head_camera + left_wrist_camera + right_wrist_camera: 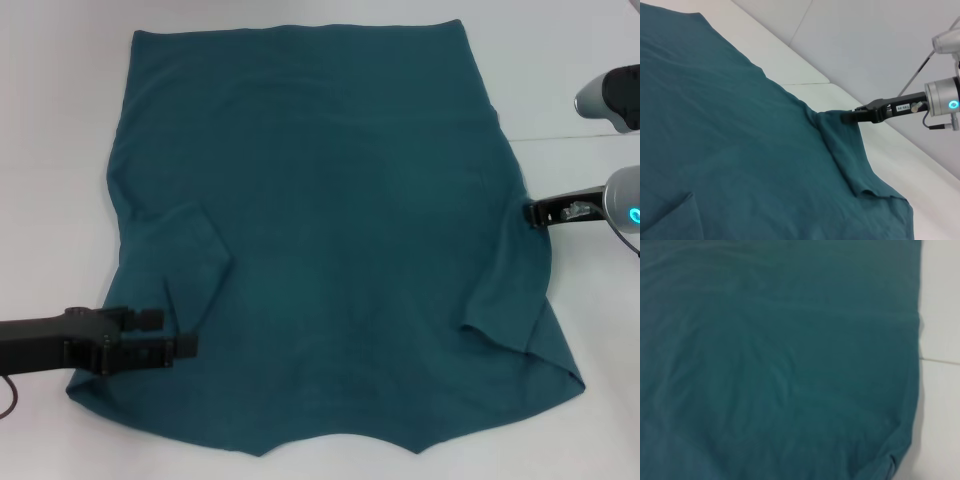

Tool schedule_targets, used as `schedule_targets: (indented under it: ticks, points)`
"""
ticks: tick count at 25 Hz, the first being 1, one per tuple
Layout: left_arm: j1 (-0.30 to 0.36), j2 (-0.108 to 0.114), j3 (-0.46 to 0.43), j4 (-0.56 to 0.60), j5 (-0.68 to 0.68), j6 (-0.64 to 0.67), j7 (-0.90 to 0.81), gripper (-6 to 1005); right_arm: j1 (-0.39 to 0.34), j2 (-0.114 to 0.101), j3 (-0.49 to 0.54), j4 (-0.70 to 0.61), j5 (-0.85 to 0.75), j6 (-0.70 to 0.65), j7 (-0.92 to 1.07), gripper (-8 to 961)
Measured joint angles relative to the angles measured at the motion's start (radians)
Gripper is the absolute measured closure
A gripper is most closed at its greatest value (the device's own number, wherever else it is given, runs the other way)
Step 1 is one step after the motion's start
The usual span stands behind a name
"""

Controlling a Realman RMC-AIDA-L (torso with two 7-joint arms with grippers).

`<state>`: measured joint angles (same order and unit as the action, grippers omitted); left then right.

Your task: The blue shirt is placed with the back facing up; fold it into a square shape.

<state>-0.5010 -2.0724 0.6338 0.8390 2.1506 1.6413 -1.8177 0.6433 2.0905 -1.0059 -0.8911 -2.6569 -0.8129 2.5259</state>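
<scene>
Teal blue shirt (330,230) flat on white table (60,150), left end effector (185,347) over a sleeve and right end effector (530,212) clamped on the side edge

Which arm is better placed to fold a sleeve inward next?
Probably the right: the right gripper holds the side edge of the shirt. The left gripper only sits over its sleeve, already folded in.

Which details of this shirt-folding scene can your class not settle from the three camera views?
1. Front of the blue shirt: hidden in every view, it lies face down on the table.
2. Right wrist view: shows no fingers.
</scene>
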Motion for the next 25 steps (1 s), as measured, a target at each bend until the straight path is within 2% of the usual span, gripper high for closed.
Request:
schedule_targets:
  ticks: [13, 25]
  points:
    - [0.012, 0.000, 0.000, 0.000, 0.000, 0.003, 0.000, 122, 0.028, 0.002, -0.002, 0.001, 0.051, -0.047, 0.003, 917]
    - [0.026, -0.007, 0.004, -0.002, -0.004, 0.016, -0.002, 122, 0.035, -0.002, 0.026, 0.040, 0.203, -0.024, 0.010, 912]
